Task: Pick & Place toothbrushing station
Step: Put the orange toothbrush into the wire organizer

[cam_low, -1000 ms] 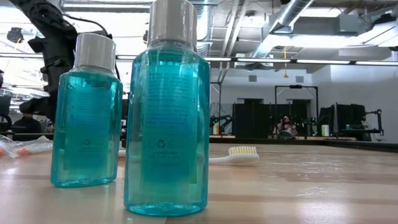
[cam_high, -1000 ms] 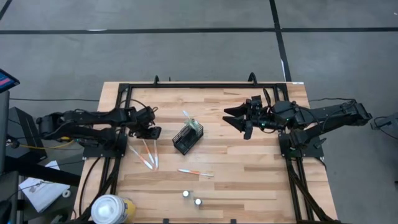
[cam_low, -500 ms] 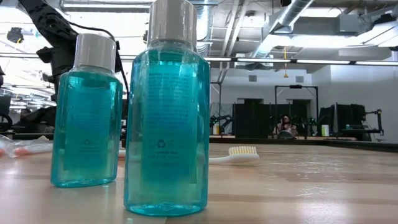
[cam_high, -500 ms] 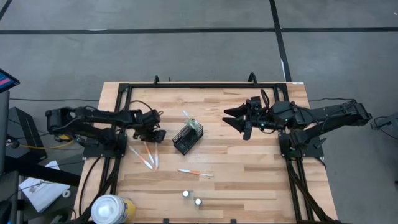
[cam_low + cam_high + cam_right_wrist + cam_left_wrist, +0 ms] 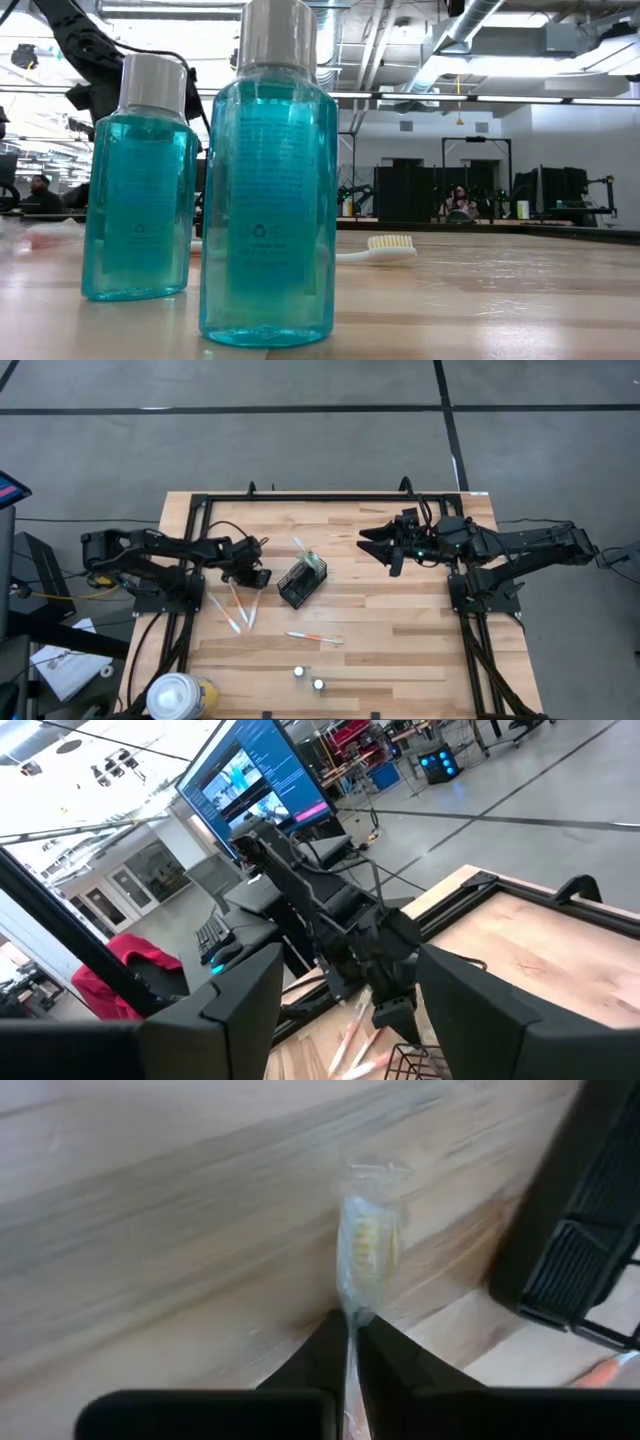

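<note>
Holder (image 5: pixel 303 581) black mesh, mid-bench (image 5: pixel 400 640), one brush standing in it. Left tool (image 5: pixel 257 576) just left of holder, low over bench, fingers (image 5: pixel 322 1348) closed on wrapped toothbrush (image 5: pixel 367 1250). Two more wrapped brushes (image 5: pixel 232 612) on bench near left tool; loose brush (image 5: pixel 314 638) nearer front. Right tool (image 5: pixel 380 550) hovers right of holder, well apart, fingers spread, holding nothing. Two blue bottles (image 5: pixel 266 180) at front edge.

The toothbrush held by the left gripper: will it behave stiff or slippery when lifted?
The toothbrush looks slim and light, so it should lift easily. Its clear wrapper may be slippery. The left gripper pinches only its thin neck, just below the bristle head, so it could pivot or droop. The black mesh holder stands close beside it.
</note>
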Robot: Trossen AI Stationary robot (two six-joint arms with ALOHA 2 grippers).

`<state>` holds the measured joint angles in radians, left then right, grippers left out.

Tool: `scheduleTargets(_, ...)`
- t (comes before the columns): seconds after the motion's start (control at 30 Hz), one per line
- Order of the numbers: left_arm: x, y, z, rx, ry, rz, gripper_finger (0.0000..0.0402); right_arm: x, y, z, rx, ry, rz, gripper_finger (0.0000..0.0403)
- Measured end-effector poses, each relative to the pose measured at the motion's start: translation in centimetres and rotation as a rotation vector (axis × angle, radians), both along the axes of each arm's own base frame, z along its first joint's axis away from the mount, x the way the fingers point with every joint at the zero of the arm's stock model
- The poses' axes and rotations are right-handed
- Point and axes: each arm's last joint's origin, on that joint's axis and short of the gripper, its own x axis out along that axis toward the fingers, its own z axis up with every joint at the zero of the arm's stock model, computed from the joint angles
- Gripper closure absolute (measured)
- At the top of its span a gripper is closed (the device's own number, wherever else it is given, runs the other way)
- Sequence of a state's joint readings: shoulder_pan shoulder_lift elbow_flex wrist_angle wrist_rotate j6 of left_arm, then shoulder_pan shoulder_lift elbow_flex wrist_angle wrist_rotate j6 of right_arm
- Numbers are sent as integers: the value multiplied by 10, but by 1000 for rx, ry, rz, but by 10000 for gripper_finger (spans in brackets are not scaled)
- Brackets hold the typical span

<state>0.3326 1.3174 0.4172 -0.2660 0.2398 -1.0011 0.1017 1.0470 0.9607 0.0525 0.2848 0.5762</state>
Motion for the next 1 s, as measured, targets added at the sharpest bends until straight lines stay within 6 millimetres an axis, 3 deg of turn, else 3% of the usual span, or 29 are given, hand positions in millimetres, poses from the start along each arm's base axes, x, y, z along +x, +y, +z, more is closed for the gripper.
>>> scheduleTargets(0.17,6,14,32,193,-251,100,401,0,0,0,0,0,0,197)
scheduleTargets(0.4,-9,30,92,478,-616,211,401,0,0,0,0,-1,4,227)
scheduleTargets(0.6,-25,22,111,524,-703,179,401,0,0,0,0,0,20,245)
scheduleTargets(0.8,-26,6,139,640,-953,37,401,0,-3,0,0,0,10,255)
scheduleTargets(1.0,-24,-9,149,674,-1055,-71,401,0,-4,0,1,-1,1,261)
